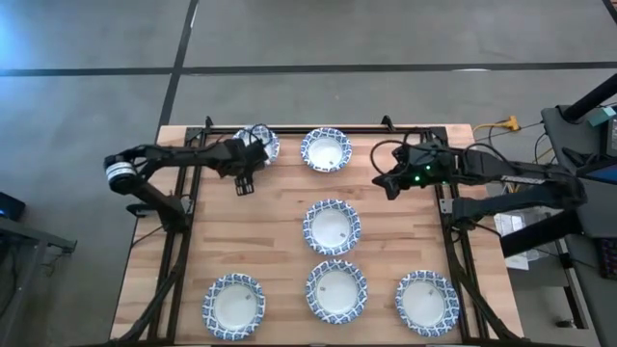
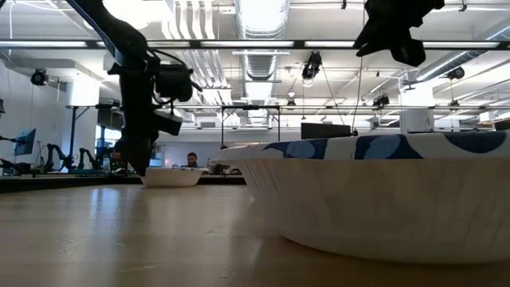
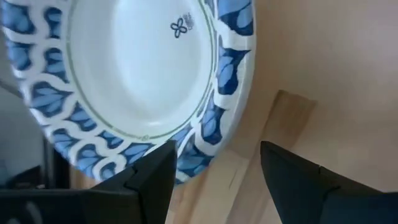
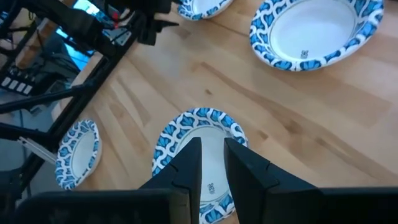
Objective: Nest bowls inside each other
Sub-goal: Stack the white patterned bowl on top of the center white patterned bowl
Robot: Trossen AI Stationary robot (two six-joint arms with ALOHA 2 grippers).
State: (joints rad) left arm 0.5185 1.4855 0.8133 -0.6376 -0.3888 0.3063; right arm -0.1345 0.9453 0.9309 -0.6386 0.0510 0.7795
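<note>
Several blue-and-white rimmed bowls rest on their bases on the wooden table: two at the far edge (image 1: 258,143) (image 1: 326,149), one in the middle (image 1: 332,226) and three along the near edge (image 1: 232,306) (image 1: 336,290) (image 1: 426,302). My left gripper (image 1: 244,183) is open and low beside the far-left bowl (image 3: 124,81), on its near side. Table shows between its fingers. My right gripper (image 1: 388,185) is raised at the table's right, empty, its fingers a narrow gap apart (image 4: 212,163). The middle bowl (image 4: 186,134) shows past them. My left gripper has one finger (image 3: 152,177) in front of the far-left bowl's rim (image 3: 199,146), while the other finger stands over bare table. I cannot tell whether the finger touches the rim. The bowl sits flat on the table.
Black frame rails run along the table's left side (image 1: 178,251), right side (image 1: 453,251) and far edge. Bare wood lies between the middle bowl and my right gripper (image 1: 395,231). Cables and equipment stand off the right edge (image 1: 540,212). A person shows far back in the room (image 2: 191,160).
</note>
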